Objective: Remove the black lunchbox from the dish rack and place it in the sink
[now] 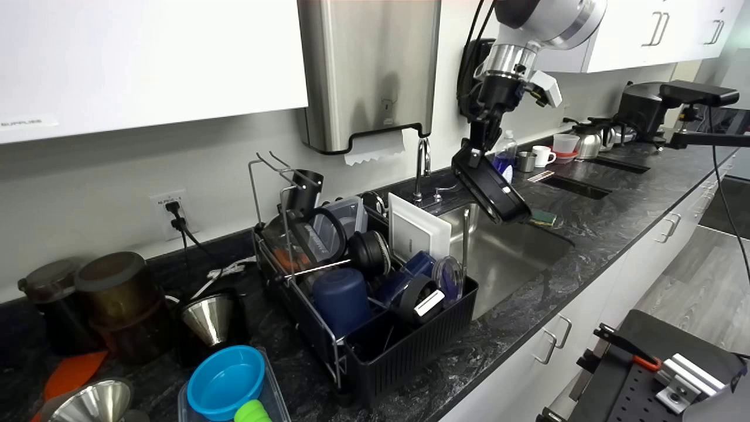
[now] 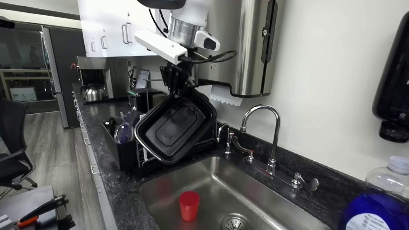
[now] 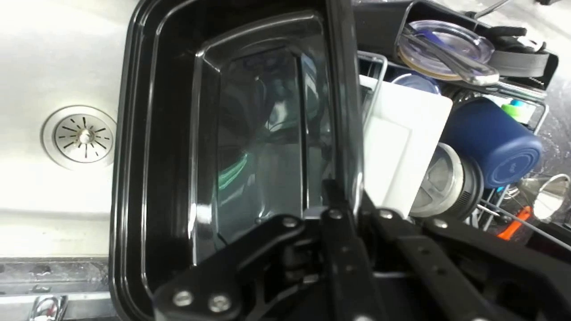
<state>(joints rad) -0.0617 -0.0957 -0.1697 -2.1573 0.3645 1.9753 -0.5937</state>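
Note:
Tilted on edge, the black lunchbox [image 2: 175,126] hangs in the air, its hollow inner side showing in an exterior view and in the wrist view. My gripper [image 3: 350,196] is shut on its rim, one finger on each side of the wall. Both exterior views show the box below the gripper [image 1: 476,155], apart from the counter. The sink [image 1: 510,252] lies beneath it, with the drain showing to the left in the wrist view. Full of dishes, the dish rack [image 1: 419,346] stands beside the sink; the lunchbox covers part of it in an exterior view.
A red cup [image 2: 189,206] stands in the sink. The faucet [image 2: 274,137] rises at the wall side. A white dish [image 1: 416,228] sticks up at the rack's sink end. A paper towel dispenser [image 1: 375,76] hangs above; a soap bottle [image 2: 377,204] and a sponge [image 1: 542,218] are near the sink.

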